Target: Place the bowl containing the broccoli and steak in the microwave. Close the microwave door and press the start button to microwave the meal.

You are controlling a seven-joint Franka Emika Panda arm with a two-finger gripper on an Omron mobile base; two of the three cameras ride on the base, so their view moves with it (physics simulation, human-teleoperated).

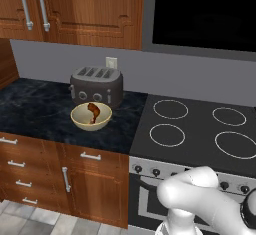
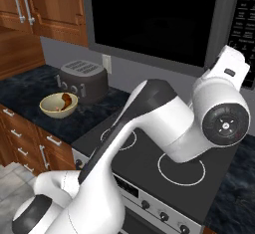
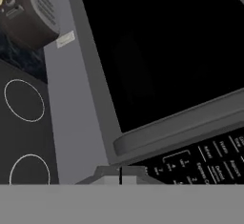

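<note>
Black and glossy, the wide flat microwave door (image 2: 154,16) sits shut in its grey trim, flush on the one large box-shaped microwave (image 1: 200,14) above the stovetop. To its right runs a black keypad panel (image 3: 209,158) with small pale lettering, seen close and tilted in the hand view. The gripper (image 3: 120,174) hangs just before that panel, its two fingertips drawn together with no gap and nothing between them. Below lies one flat black stovetop (image 1: 197,126) with four thin white burner rings. Further left, on the dark marbled stone counter (image 1: 35,106), stand one grey four-slot toaster (image 1: 96,85) and, just in front, one tan-yellow round bowl (image 1: 91,117) holding a brown steak (image 1: 93,112).
</note>
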